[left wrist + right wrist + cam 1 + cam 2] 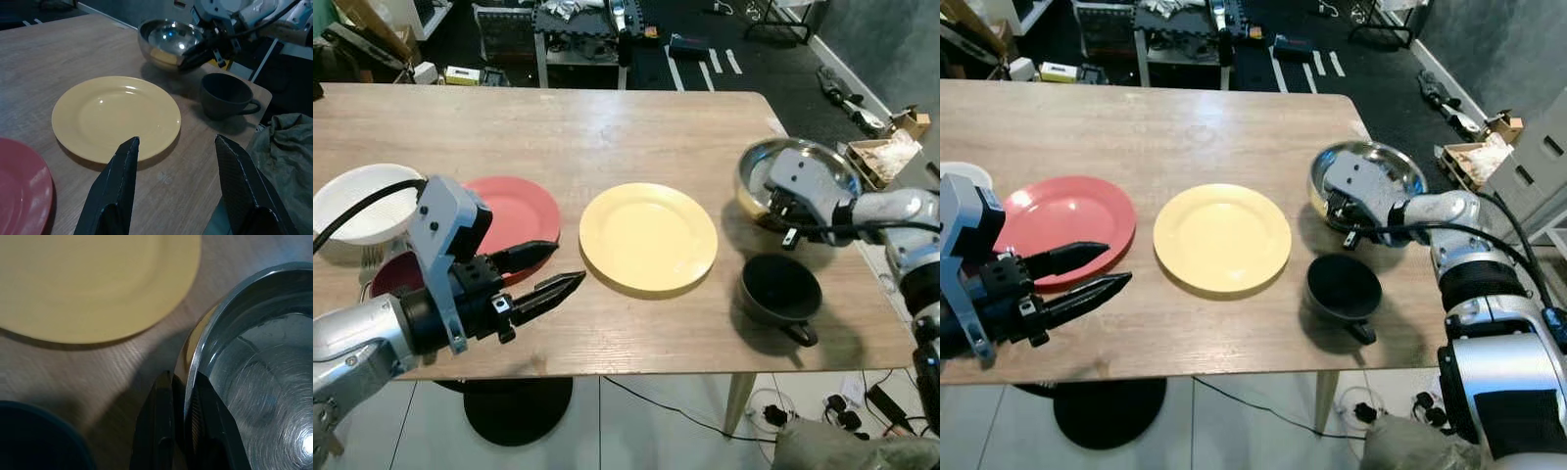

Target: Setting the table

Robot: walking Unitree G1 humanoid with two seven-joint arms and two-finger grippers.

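A yellow plate [648,238] lies at the middle of the wooden table [558,127]. To its left sits a red plate [522,211], and a dark cup [778,292] stands to its right near the front edge. A steel bowl [832,166] is held up over the table's right side. My right gripper [183,401] is shut on the bowl's rim [195,357], one finger inside and one outside. Over the front left of the table my left gripper [540,274] hovers open, pointing toward the yellow plate [116,116], with nothing between its fingers.
A white bowl [352,201] sits at the table's far left, with a dark red dish [391,274] partly hidden behind my left arm. Beyond the table stand a cluttered shelf [578,29] and boxes on a dark floor. A crumpled cloth [283,156] lies below the right edge.
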